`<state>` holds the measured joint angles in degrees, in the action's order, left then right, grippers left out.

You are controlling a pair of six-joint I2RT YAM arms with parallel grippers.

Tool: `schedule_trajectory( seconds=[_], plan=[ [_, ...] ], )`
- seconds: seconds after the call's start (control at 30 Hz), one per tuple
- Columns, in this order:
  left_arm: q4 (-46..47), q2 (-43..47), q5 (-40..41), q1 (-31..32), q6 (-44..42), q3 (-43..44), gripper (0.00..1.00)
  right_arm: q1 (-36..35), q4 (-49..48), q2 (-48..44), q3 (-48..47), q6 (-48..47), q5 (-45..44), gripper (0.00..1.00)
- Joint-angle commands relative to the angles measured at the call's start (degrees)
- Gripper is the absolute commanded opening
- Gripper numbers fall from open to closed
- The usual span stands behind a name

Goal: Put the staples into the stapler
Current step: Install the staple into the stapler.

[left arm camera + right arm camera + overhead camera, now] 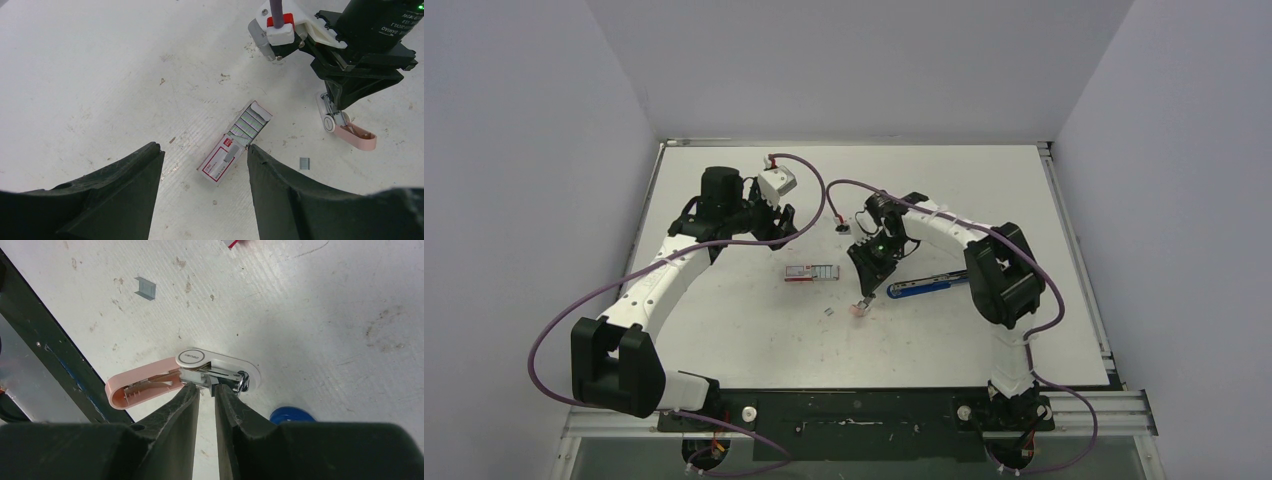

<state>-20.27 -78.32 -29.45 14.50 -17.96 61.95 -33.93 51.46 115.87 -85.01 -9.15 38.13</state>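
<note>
The stapler [150, 381] is a small pink-and-white one, lying hinged open on the table with its pink lid swung out and its metal magazine bared. My right gripper [206, 388] points down at it, its jaws slightly open at the magazine. The same stapler [860, 310] shows under the right gripper [865, 297] in the top view. The red-and-white staples box [235, 145] lies open, with silvery strips showing inside. My left gripper [204, 150] hovers open above the box, touching nothing. One short loose staple strip [304, 162] lies on the table between box and stapler.
A slim blue-and-black tool [921, 288] lies just right of the right gripper; its blue end [292, 415] shows beside the right finger. The small dark bit [841, 226] further back is the cable plug on the right gripper's camera. The table's near edge [60, 365] runs well away from the stapler.
</note>
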Motion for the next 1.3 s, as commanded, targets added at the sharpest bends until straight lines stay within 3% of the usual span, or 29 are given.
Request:
schedule_trajectory(
  seconds=[0.0, 1.27],
  plan=[
    [2.55, 1.95, -1.66, -0.47, 0.77, 0.43, 0.61, -0.87, -1.83, -4.82, -0.04, -0.69, -2.65, 0.21],
    [2.68, 1.95, -1.79, -0.81, 1.4, 0.8, 0.6, -4.87, -4.48, -7.87, 3.37, -3.11, -10.98, 0.21]
  ],
)
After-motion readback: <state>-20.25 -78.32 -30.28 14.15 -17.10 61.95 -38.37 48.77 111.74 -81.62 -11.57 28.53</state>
